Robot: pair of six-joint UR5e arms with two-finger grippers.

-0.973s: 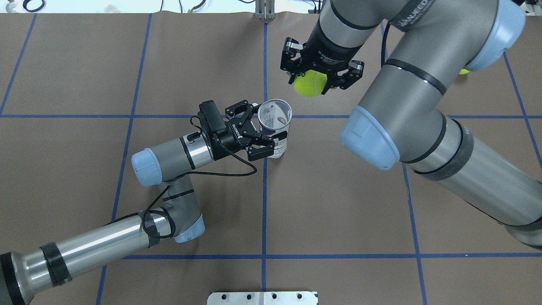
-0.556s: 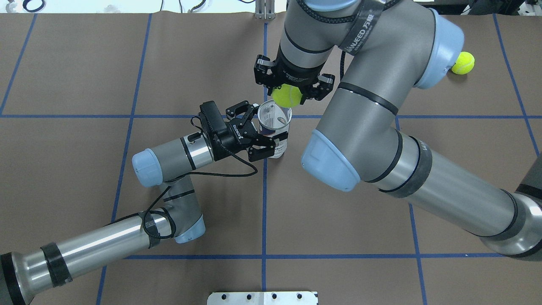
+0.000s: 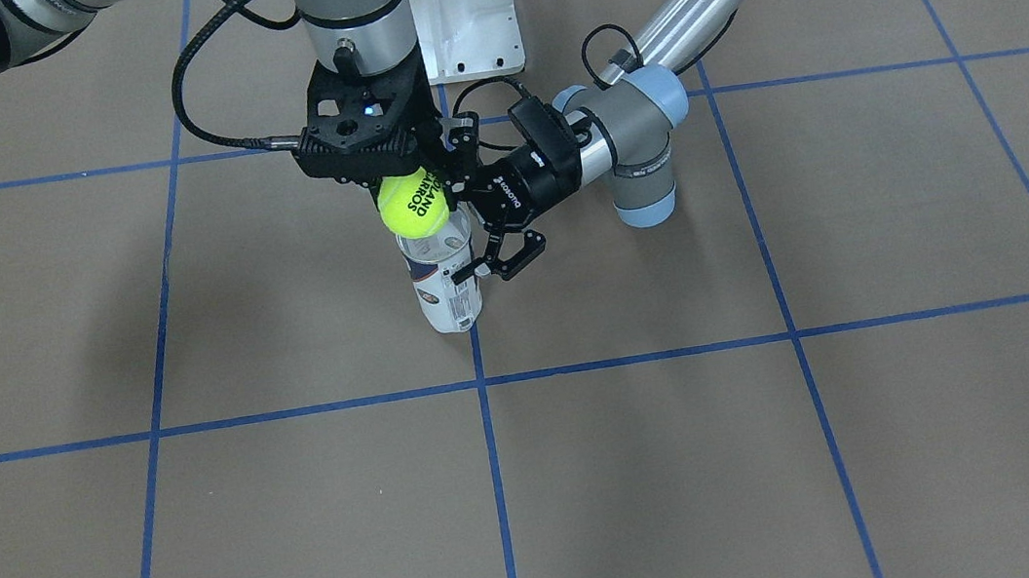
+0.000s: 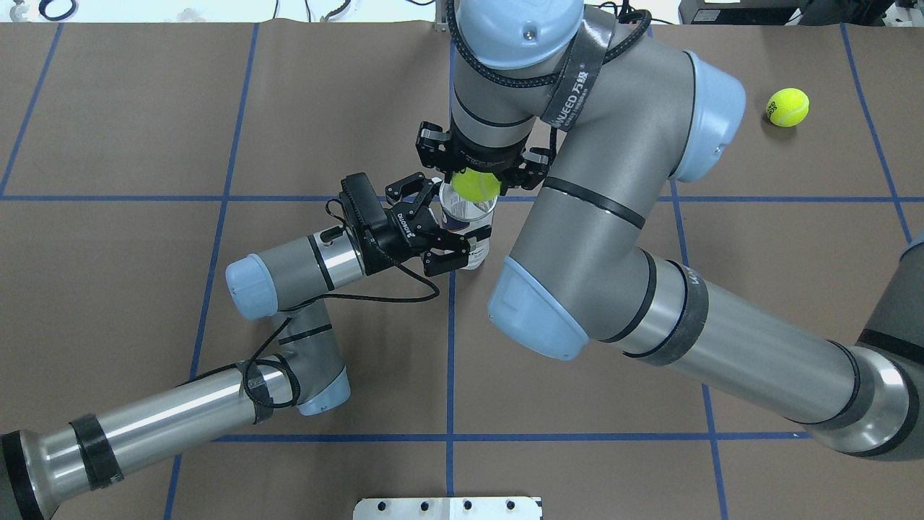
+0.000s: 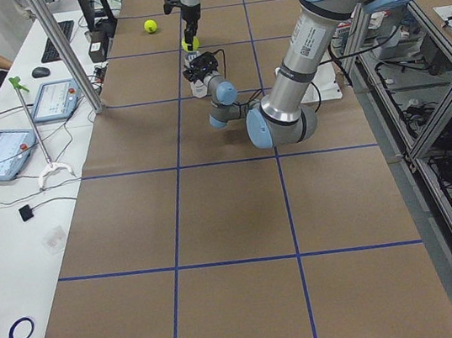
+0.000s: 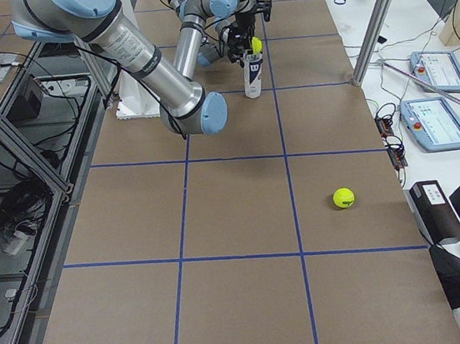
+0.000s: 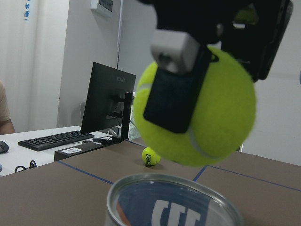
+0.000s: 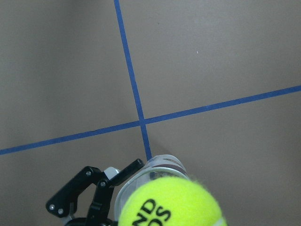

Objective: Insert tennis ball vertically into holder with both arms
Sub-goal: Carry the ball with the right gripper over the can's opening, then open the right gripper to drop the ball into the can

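Overhead view: right gripper [image 4: 478,178], clamping the tennis ball [image 4: 476,186], has swung directly above the tennis-ball can [image 4: 478,250] between the left gripper's open fingers. Drop looks next.

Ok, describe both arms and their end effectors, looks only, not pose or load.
Both arms are grey-and-silver jointed tubes with light-blue joint caps and black bands. The left arm carries a loose black cable; the right arm wears a dark strap with white lettering. The left end effector and right end effector are black, two-fingered; the left one's body bears white lettering.
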